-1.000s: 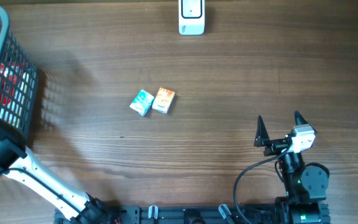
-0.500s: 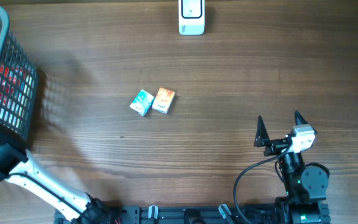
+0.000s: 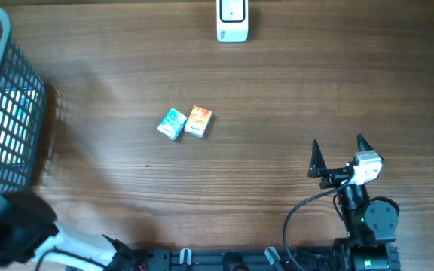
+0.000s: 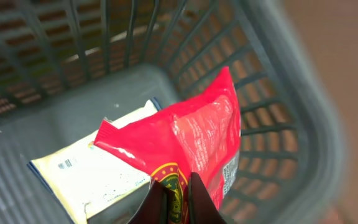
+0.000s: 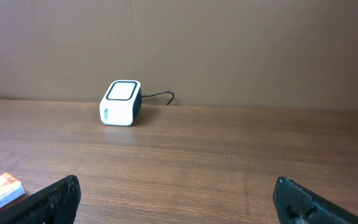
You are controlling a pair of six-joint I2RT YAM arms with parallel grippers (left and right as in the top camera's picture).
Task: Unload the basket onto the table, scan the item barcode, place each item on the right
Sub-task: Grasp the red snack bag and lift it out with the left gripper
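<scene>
The left tool (image 4: 178,190) is clamped on the glossy red packet (image 4: 194,134), which has been raised within the grey plastic mesh basket (image 4: 278,93). Carriage to the white box-shaped scanner (image 3: 232,21) is now enabled. The right tool (image 3: 337,156) is held wide, empty.

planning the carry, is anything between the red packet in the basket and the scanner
Yes: the basket wall surrounds the red packet held by the left gripper. Past the rim, the way to the scanner looks free; two small boxes lie aside.
</scene>
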